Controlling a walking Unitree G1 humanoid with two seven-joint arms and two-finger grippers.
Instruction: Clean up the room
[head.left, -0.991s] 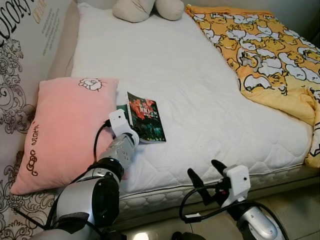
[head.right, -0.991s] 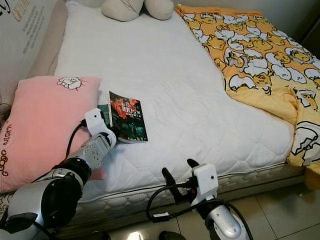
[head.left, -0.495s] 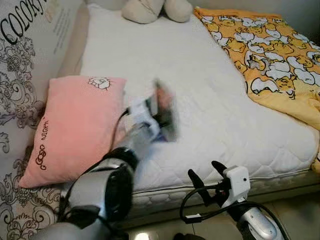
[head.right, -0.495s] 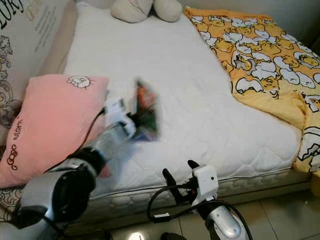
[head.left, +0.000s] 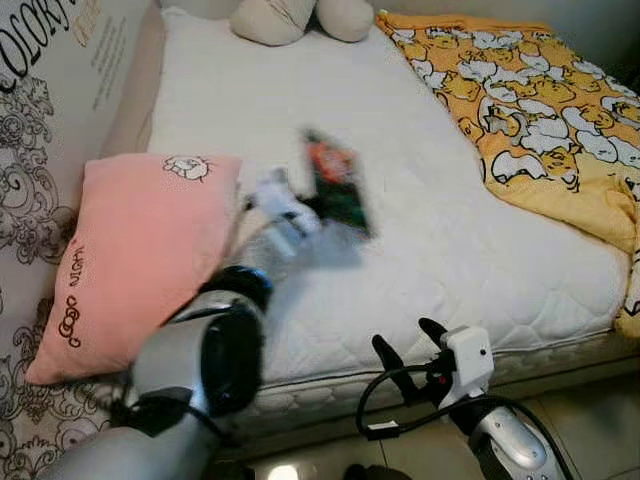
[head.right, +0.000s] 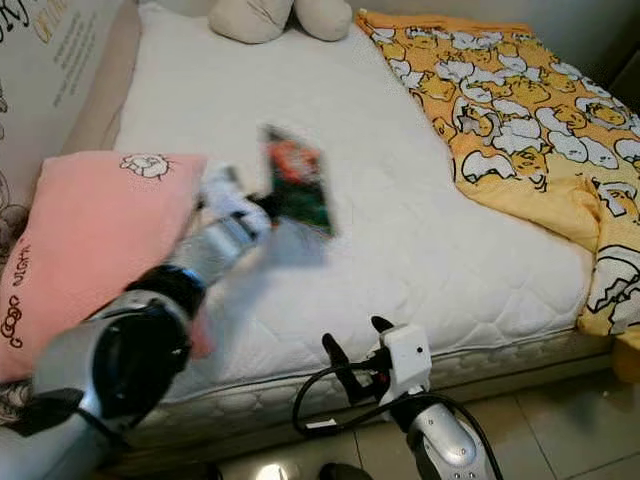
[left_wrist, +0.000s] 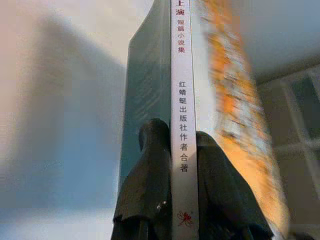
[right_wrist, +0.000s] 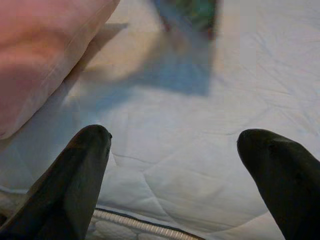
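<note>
Left gripper clamps the paperback book by its spine, holding it blurred above the white mattress, beside the pink pillow. Right gripper hangs at the bed's near edge, its 2 fingers spread apart, holding nothing.

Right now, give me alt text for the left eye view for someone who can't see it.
The left gripper holds a book lifted above a white mattress, blurred by motion. A pink pillow lies to its left and a yellow blanket to its right; the right gripper hangs open near the bed's edge.
</note>
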